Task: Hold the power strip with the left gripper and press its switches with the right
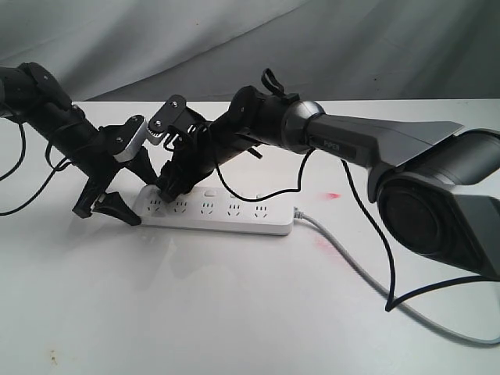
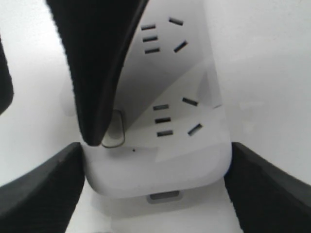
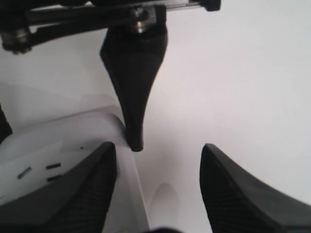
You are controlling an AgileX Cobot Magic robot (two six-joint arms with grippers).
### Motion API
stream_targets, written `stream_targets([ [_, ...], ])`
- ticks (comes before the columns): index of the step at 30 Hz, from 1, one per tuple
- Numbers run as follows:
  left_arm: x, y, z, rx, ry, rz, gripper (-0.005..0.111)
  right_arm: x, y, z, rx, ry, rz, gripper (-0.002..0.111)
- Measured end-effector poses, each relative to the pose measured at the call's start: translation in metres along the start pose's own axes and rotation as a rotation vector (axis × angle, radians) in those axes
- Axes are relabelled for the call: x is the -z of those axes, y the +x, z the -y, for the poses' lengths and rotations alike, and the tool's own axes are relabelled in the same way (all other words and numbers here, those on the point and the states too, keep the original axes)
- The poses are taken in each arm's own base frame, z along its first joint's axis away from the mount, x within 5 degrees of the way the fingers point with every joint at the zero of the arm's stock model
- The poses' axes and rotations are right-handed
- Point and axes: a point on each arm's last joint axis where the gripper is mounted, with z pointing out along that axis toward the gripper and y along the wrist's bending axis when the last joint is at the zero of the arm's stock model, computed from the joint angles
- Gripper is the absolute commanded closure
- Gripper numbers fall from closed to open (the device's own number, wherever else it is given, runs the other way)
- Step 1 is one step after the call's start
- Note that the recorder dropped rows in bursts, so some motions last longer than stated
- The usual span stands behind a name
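The white power strip (image 1: 223, 212) lies flat on the table, its grey cord (image 1: 351, 266) trailing off to the right. My left gripper (image 1: 109, 206) clamps the strip's left end. In the left wrist view the strip (image 2: 160, 165) sits between both fingers (image 2: 43, 191), which touch its sides. My right gripper (image 1: 166, 190) reaches across onto the strip's left part. One of its fingers (image 2: 97, 73) rests its tip on the end switch (image 2: 115, 131). In the right wrist view the right gripper (image 3: 159, 155) is open, one finger over the strip (image 3: 58, 145), the other over bare table.
Loose black cables (image 1: 383, 258) hang from the right arm and lie on the white table (image 1: 234, 312) beside the grey cord. A small red mark (image 1: 333, 195) shows on the tabletop right of the strip. A grey cloth backdrop (image 1: 234, 39) hangs behind.
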Motion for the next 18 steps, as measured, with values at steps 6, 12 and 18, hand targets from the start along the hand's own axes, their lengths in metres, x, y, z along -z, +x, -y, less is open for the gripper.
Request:
stream_targets([
  [6, 0.0000, 0.0002, 0.0001, -0.001, 0.001, -0.002, 0.098, 0.0000, -0.0003, 0.0008, -0.014, -0.003, 0.004, 0.059],
  [12, 0.0000, 0.0002, 0.0001, 0.001, 0.001, -0.002, 0.098, -0.0045, -0.0031, -0.0059, 0.000, 0.001, 0.006, 0.059],
  [18, 0.0000, 0.0002, 0.0001, 0.001, 0.001, -0.002, 0.098, -0.0040, -0.0066, -0.0073, -0.017, 0.009, 0.022, 0.059],
])
